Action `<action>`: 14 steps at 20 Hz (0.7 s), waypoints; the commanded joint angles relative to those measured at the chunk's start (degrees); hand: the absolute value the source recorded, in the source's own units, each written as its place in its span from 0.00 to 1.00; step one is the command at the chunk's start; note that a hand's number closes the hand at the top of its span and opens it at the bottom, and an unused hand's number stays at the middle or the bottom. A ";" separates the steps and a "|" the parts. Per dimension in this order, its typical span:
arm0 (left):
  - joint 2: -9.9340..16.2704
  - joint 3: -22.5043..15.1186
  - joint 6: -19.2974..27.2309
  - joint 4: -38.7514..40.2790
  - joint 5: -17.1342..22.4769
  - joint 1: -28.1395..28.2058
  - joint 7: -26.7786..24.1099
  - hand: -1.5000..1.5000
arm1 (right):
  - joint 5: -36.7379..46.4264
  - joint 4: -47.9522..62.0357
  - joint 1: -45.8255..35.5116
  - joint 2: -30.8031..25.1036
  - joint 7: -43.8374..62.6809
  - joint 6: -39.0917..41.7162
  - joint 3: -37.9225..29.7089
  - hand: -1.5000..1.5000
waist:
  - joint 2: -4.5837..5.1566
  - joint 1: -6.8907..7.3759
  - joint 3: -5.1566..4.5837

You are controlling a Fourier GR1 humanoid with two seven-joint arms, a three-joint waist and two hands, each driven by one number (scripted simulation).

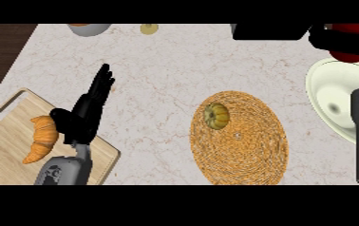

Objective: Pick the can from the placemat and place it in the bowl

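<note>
A small yellow-olive can [216, 116] sits on the upper left part of a round woven orange placemat [242, 144], right of the counter's middle. The white bowl [329, 97] lies at the right edge, apart from the placemat and partly cut off. My left hand [88, 108] is open at the left, fingers straight and pointing up, well away from the can and holding nothing. A thin dark strip [354, 120] at the right edge, over the bowl, may be part of my right hand; too little shows to judge its state.
A wooden cutting board [17, 139] with a croissant [42, 139] lies at the lower left, under my left forearm. Along the far edge are a grey dish [89, 29], a small pale object [148, 29], a black block [270, 31] and a red-and-black object [342, 40].
</note>
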 commanded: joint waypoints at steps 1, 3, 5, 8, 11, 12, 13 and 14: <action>-1.25 -2.38 0.58 -2.77 -1.71 3.88 -1.43 0.50 | -1.04 7.71 1.96 -5.39 -6.97 -0.76 -3.63 1.00 | -0.05 0.28 0.03; -0.34 -0.46 0.20 -3.92 -0.51 2.08 1.15 0.50 | 0.36 7.15 5.06 -4.46 -7.20 -4.24 -4.22 1.00 | -0.13 0.05 0.02; 0.80 1.29 -1.76 -0.01 0.74 0.06 -0.83 0.50 | 0.01 12.98 5.36 -6.21 -10.70 -7.76 -6.87 1.00 | 0.01 0.02 0.02; -1.80 -2.07 0.71 -2.94 -1.90 2.71 1.81 0.50 | -0.22 16.66 8.80 -5.64 -14.30 -11.28 -7.53 1.00 | -0.05 0.10 0.04; -1.79 -1.04 1.39 -3.14 -2.26 2.12 1.38 0.50 | -0.87 21.39 7.55 -9.11 -16.99 -10.47 -9.23 1.00 | -0.08 0.08 0.02; -1.64 -0.84 -0.08 0.26 -1.98 3.29 -3.54 0.50 | -2.21 23.67 8.60 -9.51 -20.58 -13.49 -10.77 1.00 | -0.03 0.03 0.02; -2.85 -1.86 1.09 -0.85 -2.70 1.25 -0.26 0.50 | -3.52 24.25 8.56 -10.08 -20.84 -12.61 -11.75 1.00 | -0.07 -0.05 0.02; -0.44 0.03 -1.86 -1.51 -0.27 2.69 -0.69 0.50 | -3.70 28.83 8.48 -10.74 -23.16 -14.28 -12.63 1.00 | 0.00 0.21 0.03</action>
